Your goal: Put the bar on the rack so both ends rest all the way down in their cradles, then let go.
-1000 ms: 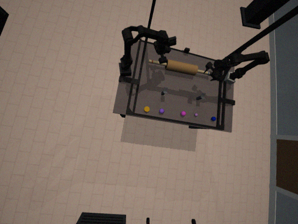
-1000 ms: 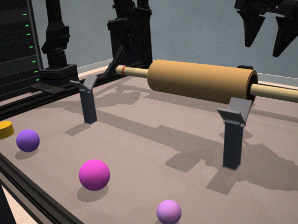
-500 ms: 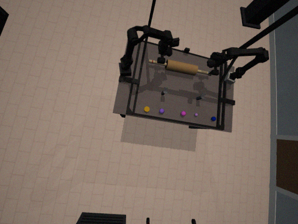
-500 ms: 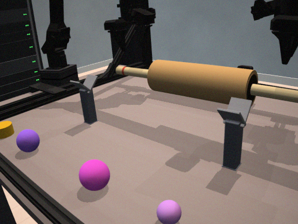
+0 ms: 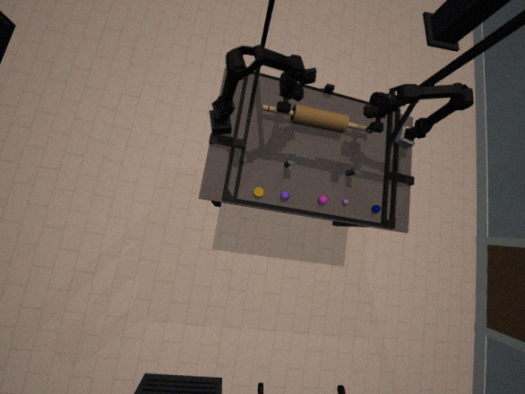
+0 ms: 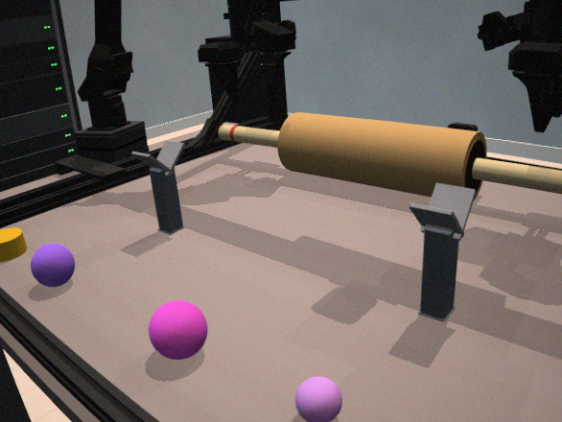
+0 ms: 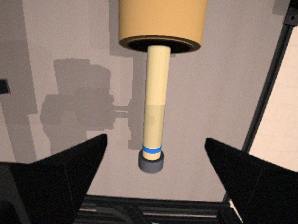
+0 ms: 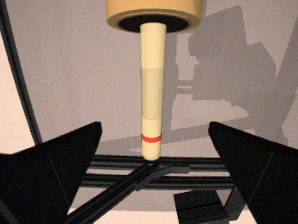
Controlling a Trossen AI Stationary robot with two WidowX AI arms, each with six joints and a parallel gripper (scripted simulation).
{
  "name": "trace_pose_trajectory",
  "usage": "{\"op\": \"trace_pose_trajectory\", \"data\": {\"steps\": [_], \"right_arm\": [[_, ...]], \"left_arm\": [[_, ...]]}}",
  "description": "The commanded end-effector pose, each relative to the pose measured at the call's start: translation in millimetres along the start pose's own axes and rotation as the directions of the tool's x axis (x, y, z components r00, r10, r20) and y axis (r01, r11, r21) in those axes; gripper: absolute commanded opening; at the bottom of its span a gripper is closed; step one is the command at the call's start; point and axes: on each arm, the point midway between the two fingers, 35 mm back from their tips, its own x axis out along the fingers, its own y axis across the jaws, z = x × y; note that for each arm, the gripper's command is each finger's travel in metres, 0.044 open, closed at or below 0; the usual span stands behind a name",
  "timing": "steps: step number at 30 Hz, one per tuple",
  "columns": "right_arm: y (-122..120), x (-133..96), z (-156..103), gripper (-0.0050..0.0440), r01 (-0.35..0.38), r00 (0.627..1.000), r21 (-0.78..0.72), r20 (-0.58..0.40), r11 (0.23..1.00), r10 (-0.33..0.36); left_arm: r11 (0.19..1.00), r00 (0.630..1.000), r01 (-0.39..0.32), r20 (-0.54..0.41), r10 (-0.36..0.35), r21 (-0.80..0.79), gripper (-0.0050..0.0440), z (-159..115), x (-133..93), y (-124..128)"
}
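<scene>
The bar (image 5: pixel 320 117) (image 6: pixel 379 151) (image 7: pixel 162 25) (image 8: pixel 152 10) is a thick tan roller with pale thin handles. It lies at the back of the table, behind the rack. The rack is two grey posts with V cradles, one post (image 5: pixel 287 164) (image 6: pixel 165 201) on the red-band side and the other post (image 5: pixel 350 172) (image 6: pixel 438 273) on the blue-band side; both cradles are empty. My left gripper (image 7: pixel 157 140) (image 5: pixel 375 126) is open, its fingers spread either side of the blue-banded handle without touching it. My right gripper (image 8: pixel 155 126) (image 5: pixel 283 107) is open around the red-banded handle in the same way.
Along the front edge lie a yellow disc (image 5: pixel 258 192) (image 6: pixel 10 242), a purple ball (image 5: pixel 285 194) (image 6: pixel 53 264), a magenta ball (image 5: pixel 322 199) (image 6: pixel 177 328), a pale purple ball (image 5: pixel 345 201) (image 6: pixel 318 398) and a blue ball (image 5: pixel 375 209). Black frame rails border the table.
</scene>
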Motion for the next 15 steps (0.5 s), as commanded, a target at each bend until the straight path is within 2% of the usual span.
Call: {"op": "trace_pose_trajectory", "data": {"steps": [1, 15], "right_arm": [[0, 7, -2, 0.0440, -0.001, 1.000, 0.003, -0.013, 1.000, 0.001], [1, 26, 0, 0.0440, 0.000, 1.000, 0.003, -0.013, 1.000, 0.001]], "left_arm": [[1.000, 1.000, 0.003, -0.015, -0.003, 0.006, 0.0440, -3, 8, -1], [1.000, 1.000, 0.004, -0.015, -0.003, 0.005, 0.0440, -1, 27, -1]]}}
